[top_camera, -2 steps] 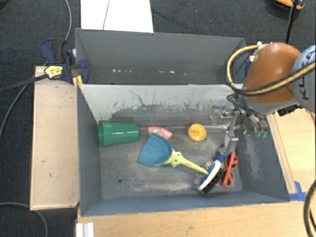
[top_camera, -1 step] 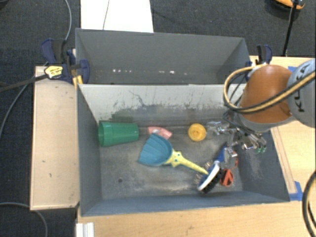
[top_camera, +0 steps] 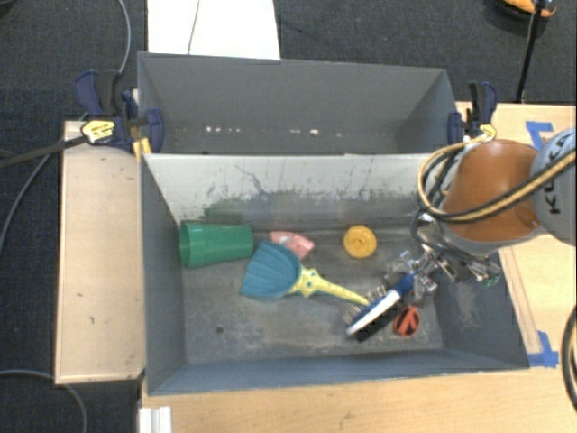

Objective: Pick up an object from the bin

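A black-and-white oblong thing (top_camera: 374, 315), perhaps a brush, lies slanted on the bin (top_camera: 297, 192) floor at about four o'clock from the floor's middle. Its lower end points toward seven o'clock and its upper end toward one o'clock. The gripper (top_camera: 416, 273) hangs just off that upper end, at one o'clock from the oblong thing and close to the bin's right wall. Whether the gripper is released or clenched cannot be told, because its metal parts merge with the clutter below. A small blue bit (top_camera: 403, 284) sits where gripper and oblong thing meet, and which of the two it belongs to is unclear. Above the gripper, at one o'clock, is the arm's rounded orange cover (top_camera: 487, 192) with cables looped over it.

A small red piece (top_camera: 407, 321) lies just beside the oblong thing at three o'clock. At nine to ten o'clock a blue scoop (top_camera: 269, 273) lies flat, and the tip of its yellow handle (top_camera: 329, 288) comes near the oblong thing. A yellow disc (top_camera: 360, 242) rests at twelve o'clock by the back wall. Further left are a pink lump (top_camera: 290, 241) and, at ten o'clock, a green cup (top_camera: 215, 243) on its side.
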Controlling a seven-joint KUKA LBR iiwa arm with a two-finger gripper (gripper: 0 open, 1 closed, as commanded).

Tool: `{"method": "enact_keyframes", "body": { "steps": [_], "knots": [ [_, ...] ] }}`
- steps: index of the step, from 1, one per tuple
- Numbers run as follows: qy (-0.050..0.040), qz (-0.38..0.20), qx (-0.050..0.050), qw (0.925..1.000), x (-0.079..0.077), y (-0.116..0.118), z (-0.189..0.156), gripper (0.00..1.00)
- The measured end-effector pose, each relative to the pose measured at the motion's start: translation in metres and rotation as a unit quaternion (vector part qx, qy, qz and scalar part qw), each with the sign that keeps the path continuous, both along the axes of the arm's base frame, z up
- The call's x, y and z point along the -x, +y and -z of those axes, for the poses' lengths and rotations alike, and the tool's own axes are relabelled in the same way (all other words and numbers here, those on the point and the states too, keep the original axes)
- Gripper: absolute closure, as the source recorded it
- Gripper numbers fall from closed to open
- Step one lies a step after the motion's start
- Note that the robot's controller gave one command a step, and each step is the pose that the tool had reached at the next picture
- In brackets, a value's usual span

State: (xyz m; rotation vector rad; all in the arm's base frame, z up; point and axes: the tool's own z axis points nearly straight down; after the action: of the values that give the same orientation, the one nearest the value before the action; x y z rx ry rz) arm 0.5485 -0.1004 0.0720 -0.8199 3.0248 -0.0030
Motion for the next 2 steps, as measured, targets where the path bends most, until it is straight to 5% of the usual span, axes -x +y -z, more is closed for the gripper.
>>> {"method": "enact_keyframes", "body": {
  "steps": [1, 2],
  "knots": [
    [0.0000, 0.000, 0.000, 1.0000, 0.000, 0.000, 0.000, 1.00],
    [-0.0014, 0.006, 0.000, 1.0000, -0.004, -0.002, -0.096, 1.00]
  ]
}}
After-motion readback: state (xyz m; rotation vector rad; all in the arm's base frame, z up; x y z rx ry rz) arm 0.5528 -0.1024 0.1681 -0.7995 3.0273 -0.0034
